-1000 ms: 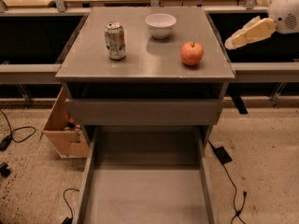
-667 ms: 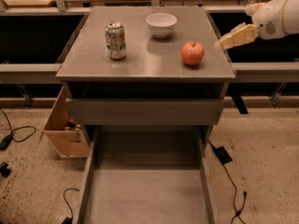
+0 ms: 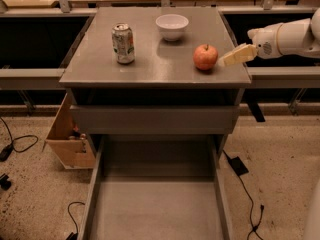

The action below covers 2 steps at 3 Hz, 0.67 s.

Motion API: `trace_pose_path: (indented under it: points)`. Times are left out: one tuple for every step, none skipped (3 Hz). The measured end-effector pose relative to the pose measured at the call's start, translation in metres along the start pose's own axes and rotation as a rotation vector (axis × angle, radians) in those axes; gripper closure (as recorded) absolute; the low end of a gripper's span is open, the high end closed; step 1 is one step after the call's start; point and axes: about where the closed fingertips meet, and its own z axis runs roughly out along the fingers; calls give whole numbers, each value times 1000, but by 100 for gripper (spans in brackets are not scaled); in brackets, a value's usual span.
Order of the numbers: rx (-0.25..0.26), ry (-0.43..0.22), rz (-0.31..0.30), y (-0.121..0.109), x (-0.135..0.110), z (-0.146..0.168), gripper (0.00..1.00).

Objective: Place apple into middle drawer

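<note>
Pale and tapered, the gripper point(image 3: 237, 55) comes in from the 3 o'clock edge of the cabinet top point(image 3: 150, 66), its tip just beside the apple point(image 3: 205, 57) and seemingly not quite touching. It is spread wide. It holds nothing.

The apple stands upright, stem up, near the front right of the top, at about 4 o'clock from the surface's centre. The white bowl point(image 3: 172, 26) lies at the apple's 11 o'clock and the soda can point(image 3: 123, 43) well apart at 9 o'clock, so neither crowds the grasp. The middle drawer point(image 3: 157, 204) is pulled out below, at the apple's 7 o'clock, its floor bare. Above it a plain grey drawer front point(image 3: 154, 119) is closed.

The step in hand looks like the approach to the grasp. To do it well:

- Line the tool up on the apple's widest part, not on the 3 o'clock flank. A glancing push would likely roll it toward 9 o'clock.
- Close gently and evenly, since a round, smooth fruit can squirt out of a pinch that is off-centre.
- Lift clear of the front edge before swinging toward 6 o'clock, then lower well into the drawer before letting go, so the apple does not bounce or roll.
</note>
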Motion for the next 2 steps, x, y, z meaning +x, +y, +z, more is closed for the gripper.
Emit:
trace_pose_path:
  points:
    - [-74, -28, 8, 19, -5, 28, 0]
    - [-160, -62, 1, 44, -20, 51, 0]
